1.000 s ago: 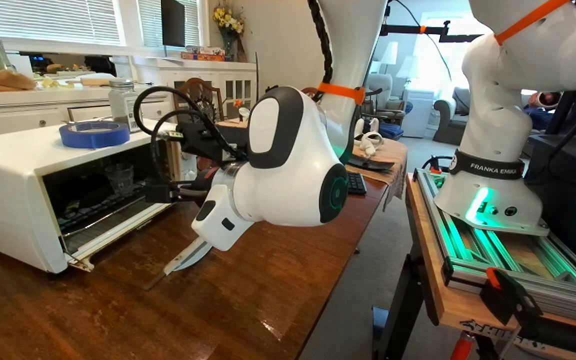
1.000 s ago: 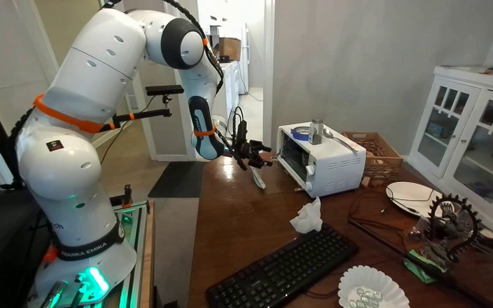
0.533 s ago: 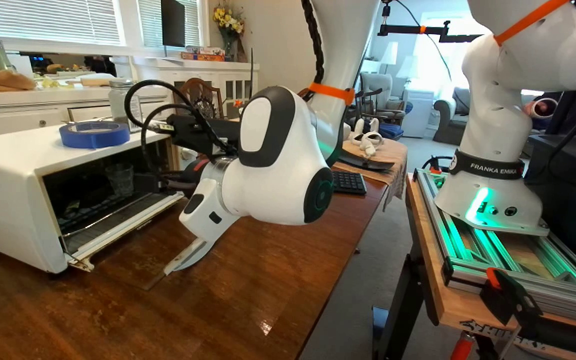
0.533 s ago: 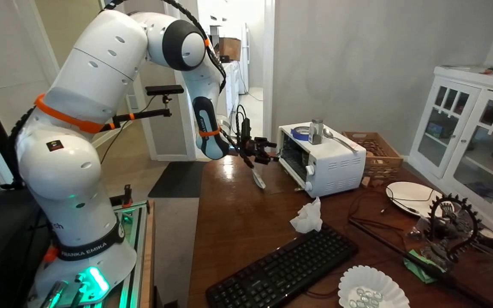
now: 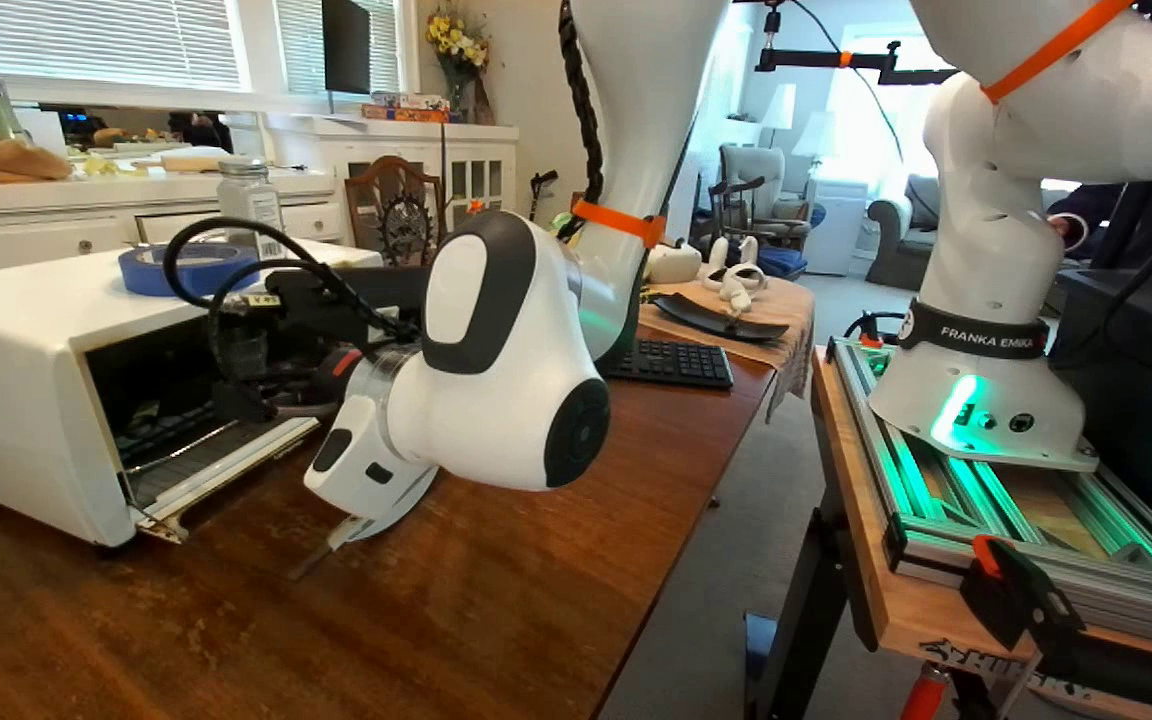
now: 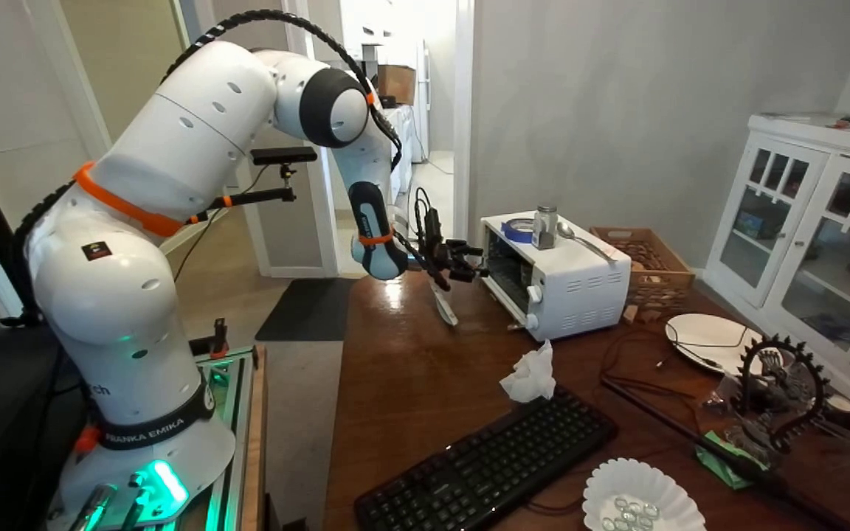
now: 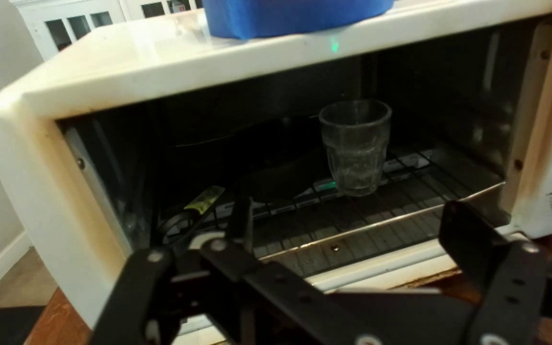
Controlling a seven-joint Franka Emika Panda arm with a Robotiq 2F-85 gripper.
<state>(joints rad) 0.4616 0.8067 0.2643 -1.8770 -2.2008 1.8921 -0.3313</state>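
Note:
My gripper (image 7: pixel 352 225) is open and holds nothing. Its dark fingers are spread at the mouth of a white toaster oven (image 7: pixel 31 115), above the oven's lowered door. A clear glass tumbler (image 7: pixel 356 153) stands upright on the oven's wire rack, beyond and between the fingertips, apart from them. A dark object with a yellow-green label (image 7: pixel 204 200) lies inside at the left. In both exterior views the gripper (image 6: pixel 481 262) is in front of the oven (image 6: pixel 584 295); in the first, the oven shows at left (image 5: pixel 6 400). Arm and cables partly hide the opening there.
On the oven's top are a blue tape roll (image 6: pixel 519 230), a glass jar (image 6: pixel 544 228) and a spoon (image 6: pixel 587 243). The pale door handle (image 6: pixel 446 308) is under the wrist. A crumpled tissue (image 6: pixel 532 375), a keyboard (image 6: pixel 491 457) and a basket (image 6: pixel 646 273) are on the table.
The arm has moved forward, bringing the gripper closer to the oven opening. The oven and the things on it have not moved.

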